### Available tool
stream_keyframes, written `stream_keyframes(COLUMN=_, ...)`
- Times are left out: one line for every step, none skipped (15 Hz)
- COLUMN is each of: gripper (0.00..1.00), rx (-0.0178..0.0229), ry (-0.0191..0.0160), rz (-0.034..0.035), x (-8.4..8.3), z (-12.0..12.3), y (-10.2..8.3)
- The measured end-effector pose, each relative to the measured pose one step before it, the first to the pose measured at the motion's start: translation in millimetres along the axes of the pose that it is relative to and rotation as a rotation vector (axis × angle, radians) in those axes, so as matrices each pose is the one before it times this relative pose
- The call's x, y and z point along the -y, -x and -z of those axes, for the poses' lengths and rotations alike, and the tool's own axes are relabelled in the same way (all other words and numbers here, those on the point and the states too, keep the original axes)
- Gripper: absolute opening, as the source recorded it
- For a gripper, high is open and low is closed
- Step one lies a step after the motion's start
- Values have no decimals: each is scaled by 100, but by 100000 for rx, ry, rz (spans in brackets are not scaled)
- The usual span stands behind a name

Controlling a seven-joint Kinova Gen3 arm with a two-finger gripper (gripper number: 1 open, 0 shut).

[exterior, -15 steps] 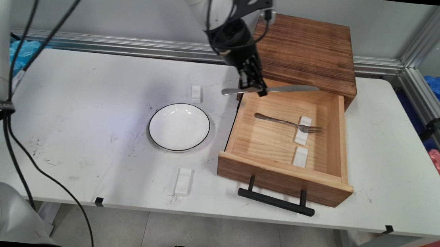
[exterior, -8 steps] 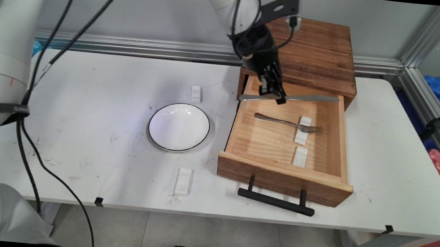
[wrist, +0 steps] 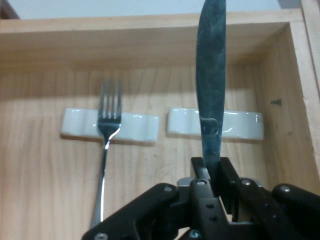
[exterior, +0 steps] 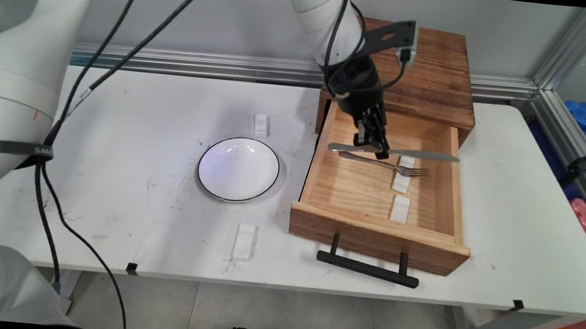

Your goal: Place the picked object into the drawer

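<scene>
The fingers (wrist: 220,172) of the black two-finger gripper (exterior: 371,144) are pinched tight on a flat silver table knife (exterior: 395,152), held level above the far part of the open pale wooden drawer (exterior: 319,172). Just nearer lies a silver metal fork (exterior: 383,164), its tines on a small white ceramic rest (exterior: 402,182). Left of the drawer sits a round white black-rimmed plate (exterior: 238,169).

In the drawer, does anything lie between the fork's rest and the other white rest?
No. In the hand view, only bare drawer floor separates the fork's rest from the other rest.
</scene>
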Motion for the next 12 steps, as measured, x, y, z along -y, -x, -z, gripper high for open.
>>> stream_keyframes(gripper=0, rx=455, ry=1021, rz=-466, x=-61, z=-519, y=-26)
stream_keyframes(gripper=0, rx=348, ry=568, rz=-420, x=-39, z=-345, y=-23)
stream_keyframes(gripper=0, rx=482, ry=562, rz=-562, x=-13, z=-456, y=-34)
stream_keyframes(gripper=0, rx=431, ry=319, rz=-458, x=5, z=-383, y=0)
stream_keyframes(gripper=0, rx=264, ry=195, rz=-246, x=8, z=-240, y=4)
stream_keyframes(gripper=0, rx=427, ry=217, rz=-353, x=7, z=-361, y=26)
stream_keyframes(gripper=0, rx=559, ry=254, rz=-312, x=-5, z=-424, y=81)
stream_keyframes(gripper=0, rx=288, ry=163, rz=-181, x=-7, z=-230, y=29)
stream_keyframes(gripper=0, rx=412, ry=196, rz=-220, x=-18, z=-345, y=73)
stream_keyframes(gripper=0, rx=266, ry=135, rz=-99, x=-15, z=-210, y=57)
stream_keyframes(gripper=0, rx=404, ry=162, rz=-217, x=-25, z=-317, y=74)
stream_keyframes(gripper=0, rx=239, ry=112, rz=-126, x=-11, z=-204, y=44)
